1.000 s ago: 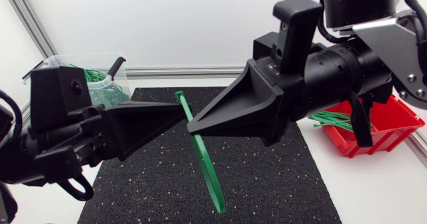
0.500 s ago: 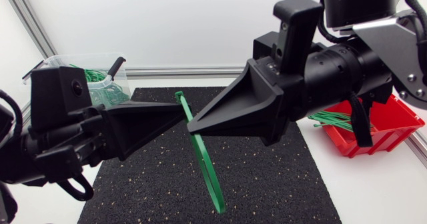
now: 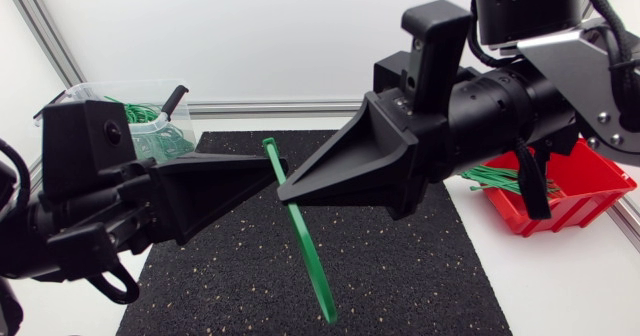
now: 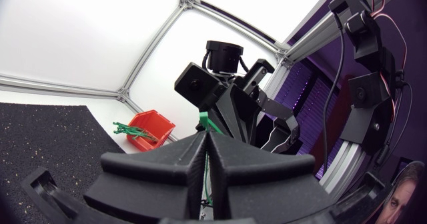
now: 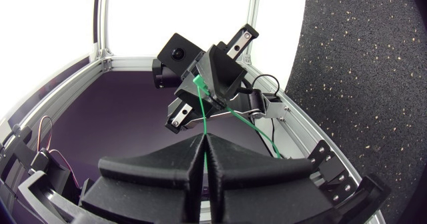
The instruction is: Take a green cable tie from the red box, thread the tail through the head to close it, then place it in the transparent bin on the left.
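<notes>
The first step is judged done: one green cable tie (image 3: 310,261) is out of the red box (image 3: 590,191), which sits at the right edge of the table (image 3: 560,286) with spare ties (image 3: 490,179) still lying in it. The tie is held in the air above the middle of the black mat (image 3: 400,266), where the two claws meet tip to tip. The left claw (image 3: 272,172) is pressed narrow on the tie near its upper end, a green strip being seen in the slit between its fingers in the left wrist view (image 4: 203,123). The right claw (image 3: 288,190) is likewise closed narrow on the tie just beside it, the strip running out from between its tips towards the other claw (image 5: 202,111). The long remainder hangs down slantwise towards the near edge of the mat. Whether the tail is already through the head cannot be told; threading is judged to be the step in hand. Delivery is still left: the transparent bin (image 3: 100,88) at the far left corner, already holding closed ties (image 3: 140,111), is well apart from this tie.
</notes>
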